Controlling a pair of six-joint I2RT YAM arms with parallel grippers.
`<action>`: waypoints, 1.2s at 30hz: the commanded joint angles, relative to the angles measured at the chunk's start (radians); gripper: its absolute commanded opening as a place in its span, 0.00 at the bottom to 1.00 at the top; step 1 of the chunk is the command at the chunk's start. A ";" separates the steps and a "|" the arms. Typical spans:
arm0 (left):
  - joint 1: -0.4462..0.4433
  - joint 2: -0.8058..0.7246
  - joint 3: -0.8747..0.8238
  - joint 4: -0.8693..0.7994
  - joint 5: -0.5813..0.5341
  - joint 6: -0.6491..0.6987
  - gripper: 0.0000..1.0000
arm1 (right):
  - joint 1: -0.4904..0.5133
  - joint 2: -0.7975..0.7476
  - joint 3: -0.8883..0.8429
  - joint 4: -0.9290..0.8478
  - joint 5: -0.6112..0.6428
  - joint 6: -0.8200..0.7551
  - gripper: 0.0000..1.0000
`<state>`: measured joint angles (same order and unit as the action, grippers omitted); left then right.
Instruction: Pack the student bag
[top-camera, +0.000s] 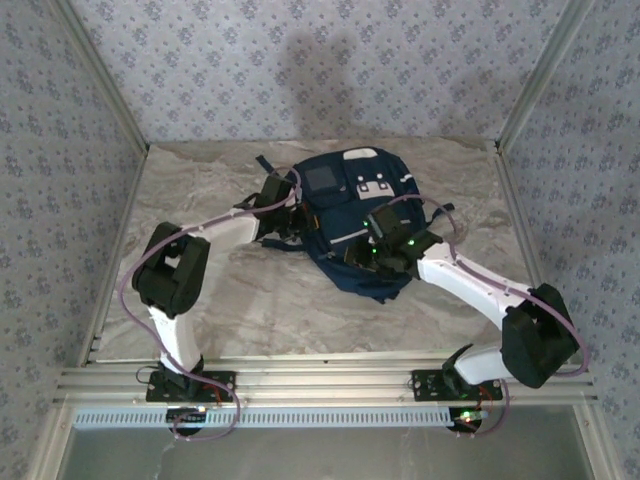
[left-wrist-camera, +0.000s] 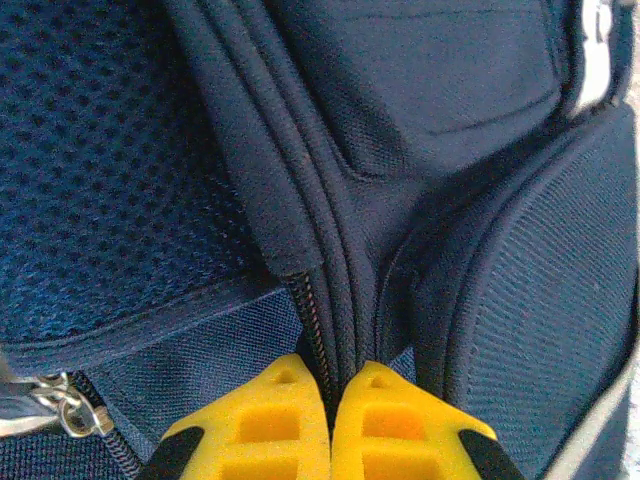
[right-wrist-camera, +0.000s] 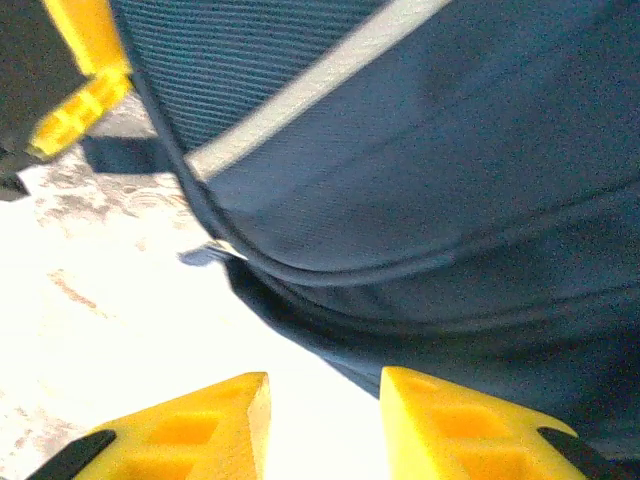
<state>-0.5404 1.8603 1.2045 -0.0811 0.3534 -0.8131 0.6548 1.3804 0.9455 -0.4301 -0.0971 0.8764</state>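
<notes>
top external view: the student bag (top-camera: 345, 212) lies on the marble bench (top-camera: 300, 310), toward the far middle, its navy front panel (top-camera: 320, 179) and white patches facing up. the left claw (top-camera: 288, 207) is at the bag's left edge, pressed into the fabric. the right claw (top-camera: 373, 258) sits at the bag's near right part. from up here i cannot tell how either claw stands.

left wrist view: the left claw (left-wrist-camera: 331, 388) has its two yellow fingers (left-wrist-camera: 265, 425) drawn together, with a fold of the student bag (left-wrist-camera: 450, 100) nipped between the tips, right where a zipper line (left-wrist-camera: 310, 320) runs down into them. navy mesh (left-wrist-camera: 110, 170) covers the left of the view, and a metal zipper pull (left-wrist-camera: 62, 405) shows low at the left.

right wrist view: the right claw (right-wrist-camera: 325, 385) is spread, yellow fingers (right-wrist-camera: 460, 430) apart and nothing between them. the bright bench (right-wrist-camera: 120, 320) lies under the gap. the student bag (right-wrist-camera: 450, 200) rises just ahead of the tips, a white trim stripe (right-wrist-camera: 310, 90) slanting across it. whether the right-hand finger touches the fabric i cannot tell.
</notes>
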 joint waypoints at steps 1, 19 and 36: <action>-0.055 -0.086 -0.011 0.141 0.017 -0.097 0.00 | 0.040 -0.029 -0.046 0.086 0.038 0.197 0.37; -0.153 -0.107 -0.077 0.335 -0.069 -0.233 0.00 | 0.119 -0.023 -0.136 0.179 0.287 0.444 0.45; -0.152 -0.158 -0.095 0.305 -0.091 -0.218 0.00 | 0.116 0.023 -0.147 0.153 0.355 0.415 0.01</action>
<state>-0.6857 1.7779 1.0889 0.1532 0.2340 -1.0409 0.7811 1.4414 0.8139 -0.2367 0.1871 1.3170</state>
